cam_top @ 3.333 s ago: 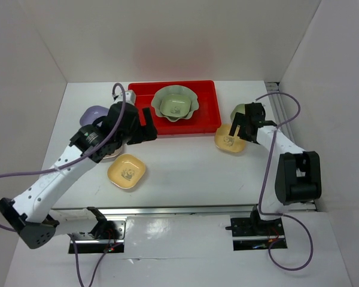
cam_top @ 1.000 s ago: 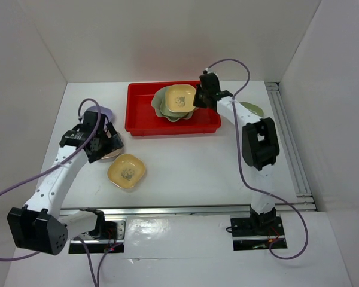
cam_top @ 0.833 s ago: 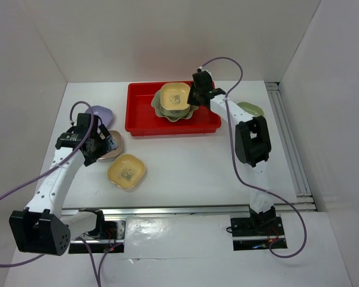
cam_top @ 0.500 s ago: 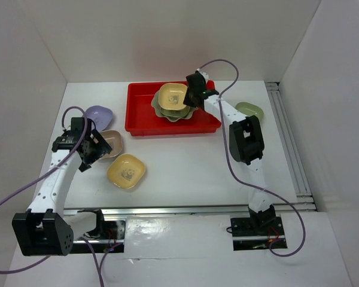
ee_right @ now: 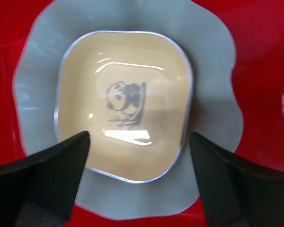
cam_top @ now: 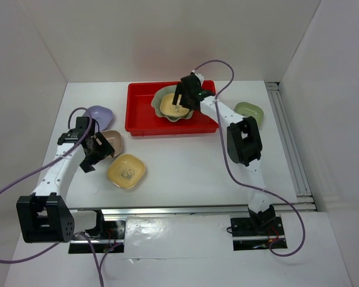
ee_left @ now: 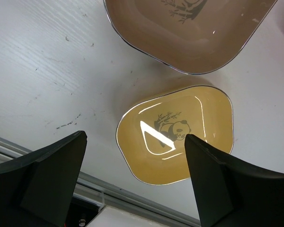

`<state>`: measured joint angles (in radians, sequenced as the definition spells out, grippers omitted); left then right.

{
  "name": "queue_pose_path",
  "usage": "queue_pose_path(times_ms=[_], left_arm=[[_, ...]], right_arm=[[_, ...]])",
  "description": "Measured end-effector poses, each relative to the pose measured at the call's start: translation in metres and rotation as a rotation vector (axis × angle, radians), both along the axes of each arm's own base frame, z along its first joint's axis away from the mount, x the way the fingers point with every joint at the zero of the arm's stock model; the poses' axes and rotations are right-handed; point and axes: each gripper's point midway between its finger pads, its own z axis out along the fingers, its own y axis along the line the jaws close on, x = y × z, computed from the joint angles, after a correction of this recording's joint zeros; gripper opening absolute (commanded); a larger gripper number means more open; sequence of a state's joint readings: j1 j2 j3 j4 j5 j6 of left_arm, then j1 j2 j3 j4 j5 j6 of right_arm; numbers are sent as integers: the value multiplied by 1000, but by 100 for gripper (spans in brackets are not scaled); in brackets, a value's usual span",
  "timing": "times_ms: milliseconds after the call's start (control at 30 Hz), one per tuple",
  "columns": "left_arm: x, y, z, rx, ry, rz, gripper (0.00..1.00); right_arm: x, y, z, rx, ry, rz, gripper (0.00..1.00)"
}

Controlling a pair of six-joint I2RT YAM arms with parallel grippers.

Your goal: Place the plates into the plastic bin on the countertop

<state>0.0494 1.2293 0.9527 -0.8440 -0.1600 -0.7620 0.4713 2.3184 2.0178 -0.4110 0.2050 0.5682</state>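
Observation:
The red plastic bin (cam_top: 140,116) stands at the back of the white countertop (cam_top: 185,167). In it lies the large pale green scalloped plate (cam_top: 160,110), and a yellow plate (cam_top: 169,105) rests inside that one. My right gripper (cam_top: 179,100) hovers open just above them; its wrist view shows the yellow plate (ee_right: 125,104) free between the fingers, the scalloped plate (ee_right: 213,109) and the bin (ee_right: 265,71). My left gripper (cam_top: 99,154) is open and empty. Below it lie a second yellow plate (ee_left: 180,137) and a tan plate (ee_left: 189,33).
On the countertop outside the bin are a lavender plate (cam_top: 97,113), the tan plate (cam_top: 112,142), the yellow plate (cam_top: 126,171) and a green plate (cam_top: 249,110) at the right. White walls close in three sides. A metal rail (cam_top: 197,209) runs along the near edge.
My right gripper has opened and let go of the yellow plate, which now lies in the scalloped plate. My left arm has drawn back to the left, near the tan plate.

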Motion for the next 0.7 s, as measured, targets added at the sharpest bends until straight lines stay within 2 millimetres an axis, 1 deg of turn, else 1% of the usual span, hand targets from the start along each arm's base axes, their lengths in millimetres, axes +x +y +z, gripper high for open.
queue_pose_path(times_ms=[33, 67, 100, 200, 233, 333, 367, 433, 467, 500, 567, 600, 633, 700], left_arm=[[0, 0, 0, -2, 1, -1, 97], [1, 0, -1, -3, 3, -1, 95], [2, -1, -3, -7, 8, -3, 91], [2, -2, -12, -13, 44, -5, 84], [2, -3, -16, -14, 59, -9, 82], [0, -6, -26, -18, 102, -20, 79], [0, -7, -30, -18, 115, -27, 75], [-1, -13, -37, -18, 148, -50, 75], [-3, -16, -42, -13, 171, -64, 73], [-4, -19, -47, -10, 193, -77, 69], [-7, -27, -57, -1, 239, -105, 69], [-9, -29, -60, 7, 255, -117, 63], [-10, -32, -63, 14, 267, -126, 60], [-12, -37, -67, 19, 284, -130, 59]], right_arm=[[-2, 4, 5, 0, -8, 14, 97], [-2, 9, 12, 3, -22, 26, 100], [0, 13, 22, 10, -41, 35, 100], [4, 24, 54, 29, -105, 60, 100], [4, 24, 63, 33, -121, 64, 100], [-2, 23, 98, 44, -174, 74, 100], [-5, 20, 110, 46, -191, 78, 100], [-15, 15, 138, 55, -229, 85, 100], [-20, 13, 151, 60, -249, 91, 100], [-26, 10, 165, 66, -269, 97, 100], [-39, 4, 190, 80, -308, 108, 100], [-45, 1, 201, 88, -329, 113, 100], [-51, -1, 210, 94, -347, 118, 100], [-64, -6, 227, 111, -378, 131, 100]])
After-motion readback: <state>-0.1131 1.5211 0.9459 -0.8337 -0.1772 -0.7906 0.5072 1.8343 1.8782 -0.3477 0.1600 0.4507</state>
